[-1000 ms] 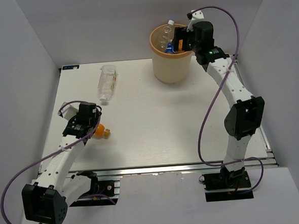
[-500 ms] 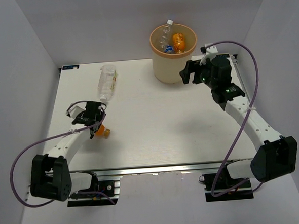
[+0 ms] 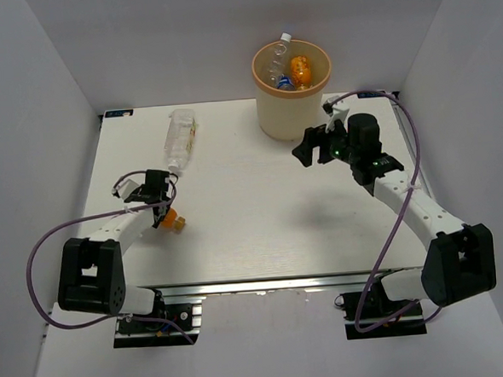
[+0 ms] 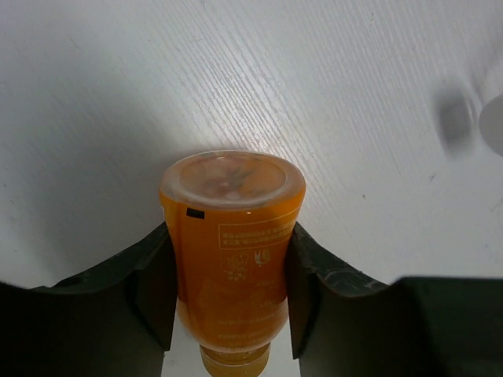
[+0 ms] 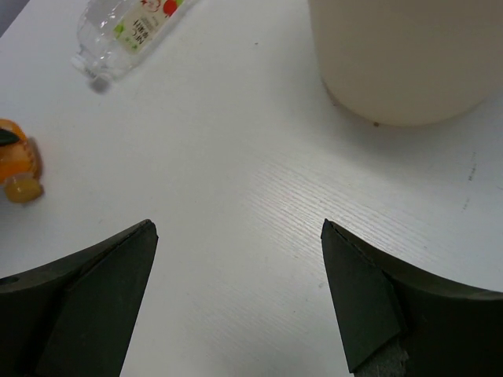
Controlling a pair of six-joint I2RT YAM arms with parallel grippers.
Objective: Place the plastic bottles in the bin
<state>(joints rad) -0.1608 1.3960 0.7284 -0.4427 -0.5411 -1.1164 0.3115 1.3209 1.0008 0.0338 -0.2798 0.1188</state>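
Observation:
An orange bottle [image 3: 171, 219] lies on the table at the left. My left gripper [image 3: 161, 211] is shut on it. In the left wrist view both fingers press the sides of the orange bottle [image 4: 232, 251], whose base points away. A clear bottle [image 3: 180, 139] with a light label lies further back. The beige bin [image 3: 292, 118] stands at the back and holds another orange bottle [image 3: 300, 68] and clear ones [image 3: 276, 60]. My right gripper [image 3: 309, 151] hangs open over the table just in front of the bin, with nothing between its fingers [image 5: 118, 267].
The right wrist view shows the bin's wall [image 5: 401, 55] at upper right, the clear bottle [image 5: 130, 31] at upper left and the orange bottle [image 5: 16, 161] at the left edge. White walls enclose the table on three sides.
My left gripper has closed on the orange bottle. The right arm has drawn back from over the bin and come lower in front of it.

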